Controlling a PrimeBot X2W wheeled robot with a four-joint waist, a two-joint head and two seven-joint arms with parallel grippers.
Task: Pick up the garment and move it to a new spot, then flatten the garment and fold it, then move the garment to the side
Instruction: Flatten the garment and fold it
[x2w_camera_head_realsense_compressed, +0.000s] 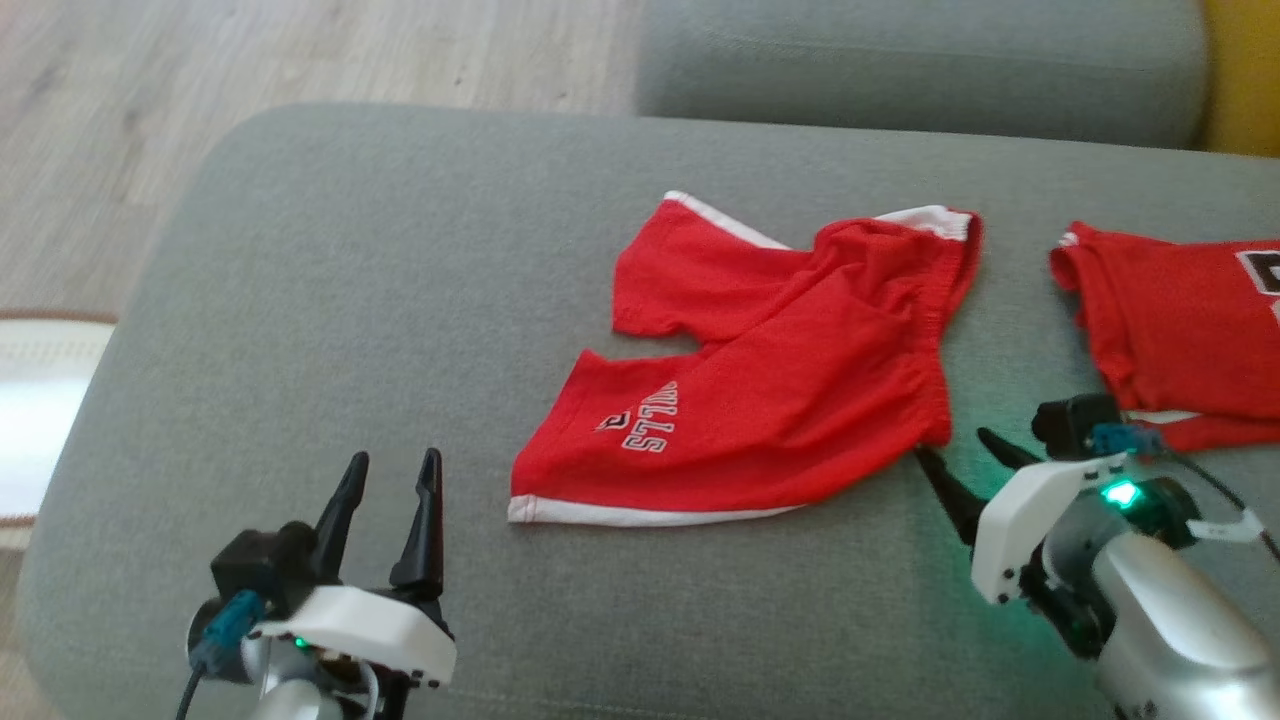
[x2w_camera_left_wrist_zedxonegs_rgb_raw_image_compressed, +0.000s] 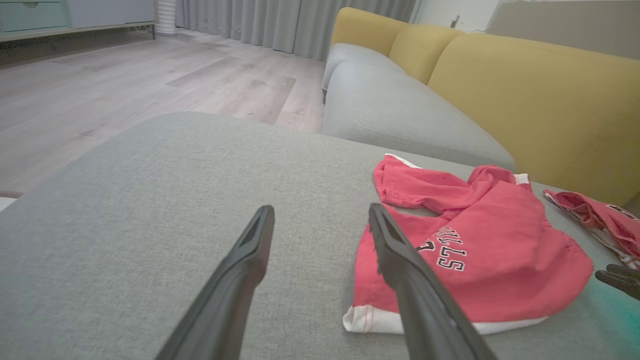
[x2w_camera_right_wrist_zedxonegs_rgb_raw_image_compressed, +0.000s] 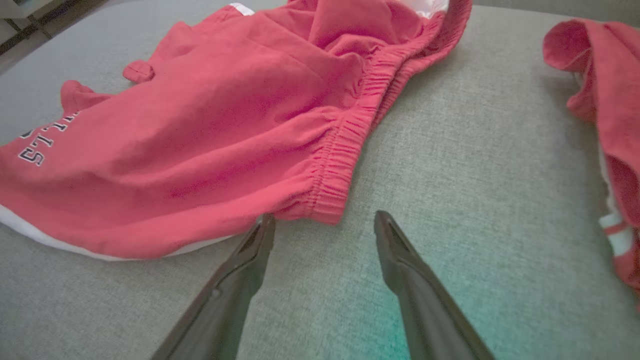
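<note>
Right end effector (x2w_camera_head_realsense_compressed: 950, 445) released, tips just beside garment (x2w_camera_head_realsense_compressed: 780, 390) waistband corner; left end effector (x2w_camera_head_realsense_compressed: 395, 456) released, apart from garment hem. Garment rumpled on grey cushion (x2w_camera_head_realsense_compressed: 400, 300). Likely pickup step; next: pinch waistband, lift.

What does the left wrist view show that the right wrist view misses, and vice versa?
Left wrist, not right wrist: yellow sofa back cushions, grey curtains. Right wrist, not left wrist: the puckered gathers of the elastic waistband. Both: red fabric shorts with white lettering, second red garment beside them, grey fabric seat cushion.
</note>
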